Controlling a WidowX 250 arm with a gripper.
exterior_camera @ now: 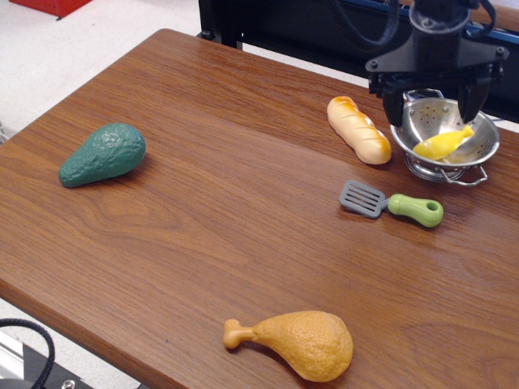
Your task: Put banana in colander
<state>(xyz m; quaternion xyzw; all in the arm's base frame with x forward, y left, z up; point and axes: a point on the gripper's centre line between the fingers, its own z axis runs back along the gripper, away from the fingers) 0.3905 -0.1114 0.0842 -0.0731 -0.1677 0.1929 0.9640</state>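
Although nothing was held between them, gripper (438, 99) fingers stood spread wide and empty, poised just above the colander (445, 142) at about two o'clock on the wooden table (203, 203). Lay inside the steel bowl: the banana (443, 143), resting against the inner wall, directly beneath the spread fingers and slightly toward the camera. Ran with its long axis from roughly eight o'clock up to two o'clock, one tip raised near the right rim. Judged as placed, with the task essentially done and only a straight lift away left to make. Worth care on that lift, since the dark fingers flanked the rim closely and could nudge the light bowl. Elsewhere, untouched: a tan bread loaf (358, 129) just beside the colander at its nine o'clock, a grey spatula with a green handle (392, 203) near it at seven o'clock, a green avocado (103, 154) well apart at the table's nine o'clock, and an orange chicken drumstick (298, 344) at the near edge, six o'clock.
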